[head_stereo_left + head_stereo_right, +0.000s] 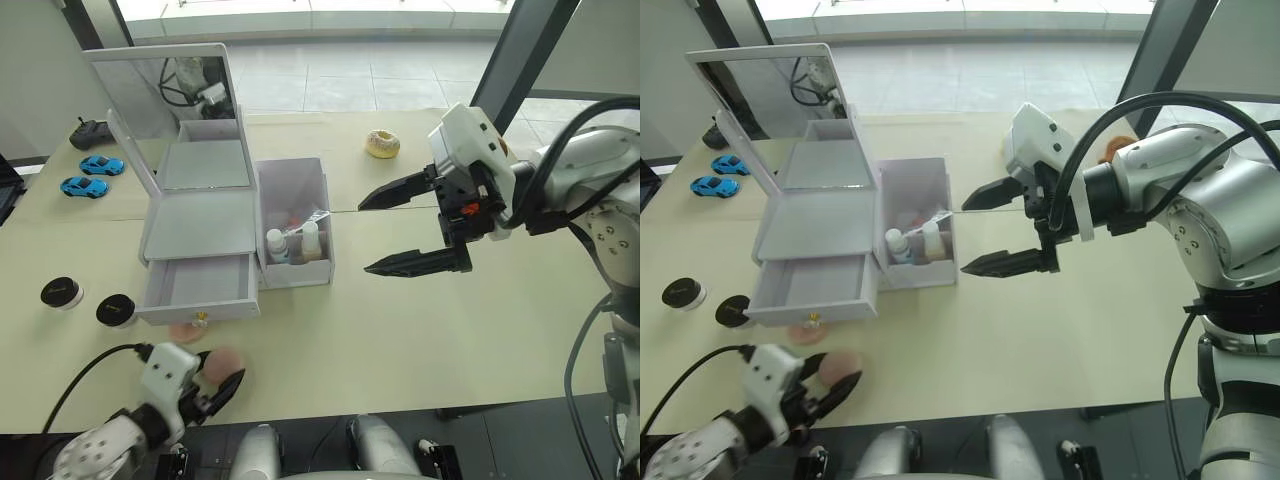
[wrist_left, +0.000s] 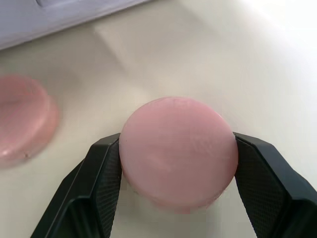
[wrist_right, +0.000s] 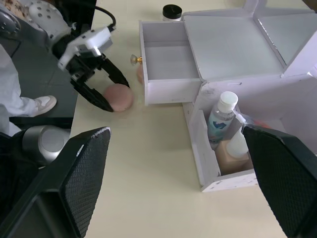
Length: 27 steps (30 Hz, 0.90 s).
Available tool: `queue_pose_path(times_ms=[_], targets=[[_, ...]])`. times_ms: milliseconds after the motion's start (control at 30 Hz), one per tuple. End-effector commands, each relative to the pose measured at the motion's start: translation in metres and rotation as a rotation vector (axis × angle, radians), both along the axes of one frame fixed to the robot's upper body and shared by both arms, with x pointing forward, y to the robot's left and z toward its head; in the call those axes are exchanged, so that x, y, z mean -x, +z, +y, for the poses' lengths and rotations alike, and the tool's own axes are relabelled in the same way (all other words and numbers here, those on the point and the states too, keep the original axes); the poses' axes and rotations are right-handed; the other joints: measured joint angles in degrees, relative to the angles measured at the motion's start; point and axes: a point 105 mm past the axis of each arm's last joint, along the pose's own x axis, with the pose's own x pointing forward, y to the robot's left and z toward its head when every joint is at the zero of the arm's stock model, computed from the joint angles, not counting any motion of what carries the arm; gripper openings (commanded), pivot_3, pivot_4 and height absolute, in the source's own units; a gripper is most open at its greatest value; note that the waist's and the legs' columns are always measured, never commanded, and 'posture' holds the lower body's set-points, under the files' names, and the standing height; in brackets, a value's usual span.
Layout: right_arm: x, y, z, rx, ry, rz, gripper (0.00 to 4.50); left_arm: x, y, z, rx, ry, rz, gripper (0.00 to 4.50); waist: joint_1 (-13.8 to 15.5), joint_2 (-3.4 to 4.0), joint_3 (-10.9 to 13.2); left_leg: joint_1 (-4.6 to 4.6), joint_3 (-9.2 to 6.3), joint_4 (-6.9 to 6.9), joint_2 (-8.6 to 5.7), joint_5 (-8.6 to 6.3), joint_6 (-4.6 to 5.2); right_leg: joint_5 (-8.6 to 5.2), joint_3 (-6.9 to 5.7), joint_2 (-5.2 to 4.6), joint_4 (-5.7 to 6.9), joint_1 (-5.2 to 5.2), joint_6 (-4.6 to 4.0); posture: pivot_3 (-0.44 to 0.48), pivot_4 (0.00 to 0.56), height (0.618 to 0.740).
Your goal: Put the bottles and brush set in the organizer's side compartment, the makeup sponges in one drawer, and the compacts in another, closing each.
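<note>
Pink and round, one sponge (image 2: 178, 151) sits between the two black fingers of the left gripper (image 1: 222, 384), near the front edge of the table (image 1: 420, 330). In the left wrist view both pads touch its sides, so the gripper is closed on it; whether the sponge is already lifted off the table, I cannot tell. A second sponge (image 1: 185, 331) lies just in front of the open drawer (image 1: 203, 288), close under its gold knob (image 1: 201, 317).

The white organizer (image 1: 200, 220) stands with its lid and mirror up. Its drawer is pulled out and looks empty. In the side compartment (image 1: 295, 215) the bottles (image 1: 277, 245) already stand upright; something clear and wrapped leans there too, perhaps the brush set, but I am not sure. Two compacts (image 1: 62, 292) with black lids wait left of the drawer, apart from it.

The right gripper (image 1: 400, 230) hangs above the table to the right of the compartment, its fingers spread wide, holding nothing.

I judge that the sponge step is in hand. The next move asks the left arm to raise the sponge over the drawer's front wall, bring it above the empty inside, and release it there. It should pass clear of the knob and of the other sponge.
</note>
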Motion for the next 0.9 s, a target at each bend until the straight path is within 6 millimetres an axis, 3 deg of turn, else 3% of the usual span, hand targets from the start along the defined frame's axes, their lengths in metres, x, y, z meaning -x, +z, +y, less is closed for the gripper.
queue_pose_path(times_ms=[33,167,233,300,367,600,900], targets=[[-0.002,0.006,0.004,-0.023,0.037,-0.048,4.50,0.012,0.038,0.012,-0.010,-0.176,-0.078,3.01,0.46,0.11,0.06,0.00,0.00,0.00,0.00,0.00,0.00,-0.07,-0.05,-0.04,-0.03,-0.09,0.07,0.000,0.150,0.740],[-0.005,0.005,0.009,-0.035,0.055,-0.041,4.50,0.007,0.075,0.043,-0.027,-0.263,-0.092,3.01,0.62,0.25,0.16,-0.07,0.06,0.01,-0.02,0.00,0.00,-0.19,-0.15,-0.11,-0.02,-0.20,0.18,0.000,0.150,0.740],[-0.003,0.008,0.010,-0.050,0.078,-0.025,4.50,-0.015,0.110,0.059,-0.029,-0.258,-0.148,3.01,0.62,0.26,0.20,-0.11,0.07,0.01,0.01,0.00,0.00,-0.18,-0.26,-0.14,0.00,-0.25,0.18,0.000,0.150,0.740],[0.001,0.010,0.010,-0.064,0.095,-0.015,4.50,-0.040,0.142,0.058,-0.020,-0.288,-0.206,3.01,0.82,0.22,0.31,-0.10,-0.03,0.04,0.01,0.01,0.01,-0.18,-0.45,-0.13,0.07,-0.22,0.19,0.000,0.150,0.740],[0.006,0.009,0.010,-0.071,0.101,-0.010,4.50,-0.056,0.156,0.058,-0.005,-0.297,-0.235,3.01,0.58,0.18,0.30,-0.10,-0.09,0.03,0.06,0.01,0.01,-0.17,-0.57,-0.12,0.03,-0.18,0.20,0.000,0.150,0.740],[0.014,0.010,0.008,-0.093,0.070,-0.028,4.50,-0.096,0.144,0.059,-0.090,-0.375,-0.199,3.01,-0.32,0.33,0.34,-0.06,-0.02,-0.13,-0.09,0.01,0.01,0.32,-0.83,-0.40,0.08,0.14,0.31,0.000,0.150,0.740],[0.019,0.009,0.002,-0.112,0.002,-0.037,4.50,-0.111,0.114,0.056,-0.151,-0.451,-0.137,3.01,-0.23,0.25,0.32,-0.07,-0.19,-0.09,0.00,0.01,0.01,0.32,-0.83,-0.20,0.11,0.15,0.31,0.000,0.150,0.740]])
